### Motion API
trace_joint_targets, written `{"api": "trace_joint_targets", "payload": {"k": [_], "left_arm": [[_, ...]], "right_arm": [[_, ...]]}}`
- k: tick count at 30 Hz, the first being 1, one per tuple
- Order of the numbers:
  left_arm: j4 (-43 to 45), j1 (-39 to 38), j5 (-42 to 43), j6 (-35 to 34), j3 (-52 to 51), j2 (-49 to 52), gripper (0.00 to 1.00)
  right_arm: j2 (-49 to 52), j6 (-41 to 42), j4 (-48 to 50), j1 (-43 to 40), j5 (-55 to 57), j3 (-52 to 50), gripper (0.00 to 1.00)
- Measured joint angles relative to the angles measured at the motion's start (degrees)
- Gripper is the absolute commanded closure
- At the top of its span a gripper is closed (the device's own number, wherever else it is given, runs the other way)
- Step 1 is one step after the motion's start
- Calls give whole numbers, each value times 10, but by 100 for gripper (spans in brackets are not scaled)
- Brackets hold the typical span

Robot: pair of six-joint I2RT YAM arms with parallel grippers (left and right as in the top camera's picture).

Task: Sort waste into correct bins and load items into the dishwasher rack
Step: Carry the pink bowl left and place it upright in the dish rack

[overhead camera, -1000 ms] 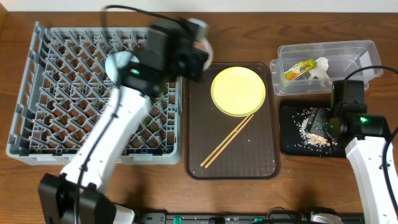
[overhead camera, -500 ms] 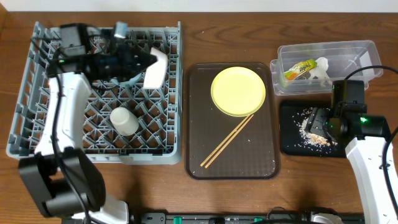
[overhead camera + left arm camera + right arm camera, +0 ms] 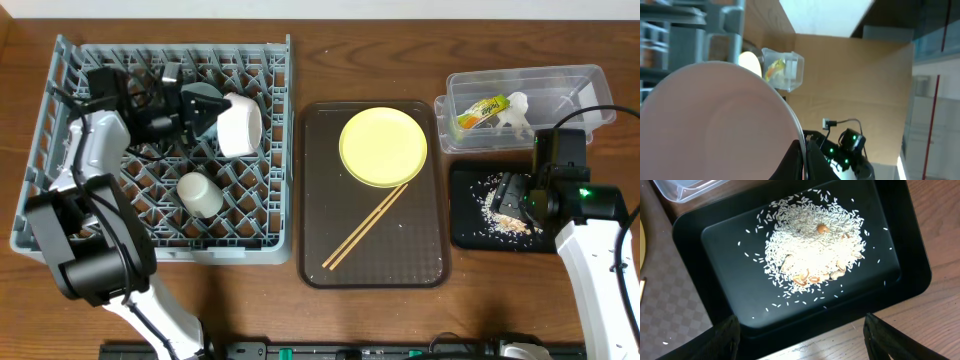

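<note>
My left gripper is clamping the rim of the round white bowl, holding it on edge above the grey pegged plastic rack.

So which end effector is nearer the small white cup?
Left. The left end effector holds the white bowl in the rack near the cup; the right end effector hovers over the black tray.

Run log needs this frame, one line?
left gripper: shut on white bowl at grey pegged rack | right gripper: open over glossy black tray | round yellow plate, wooden chopsticks: not loaded
</note>
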Motion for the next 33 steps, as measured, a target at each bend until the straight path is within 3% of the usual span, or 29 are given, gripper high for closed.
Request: {"api": "trace_joint_targets", "payload": {"k": [1, 3, 6, 9, 15, 19, 28, 33], "left_arm": [[-3, 5, -11, 0, 0, 0, 76], [-5, 15, -42, -1, 0, 0, 67], [-11, 24, -96, -3, -1, 3, 41], [-11, 29, -122, -2, -1, 3, 26], [-16, 35, -168, -6, -1, 0, 20], [-20, 38, -245, -3, -2, -26, 18], [-20, 34, -370, 14, -4, -235, 10], [-49, -33, -443, 27, -4, -322, 9]], "right_arm": [[0, 0, 0, 0, 0, 0, 23], [0, 0, 0, 0, 0, 0, 23], [0, 0, 0, 0, 0, 0, 23], [0, 0, 0, 0, 0, 0, 23], [0, 0, 0, 0, 0, 0, 23], [0, 0, 0, 0, 0, 0, 23], [0, 0, 2, 0, 0, 0, 22], [0, 0, 6, 0, 0, 0, 22]]}}
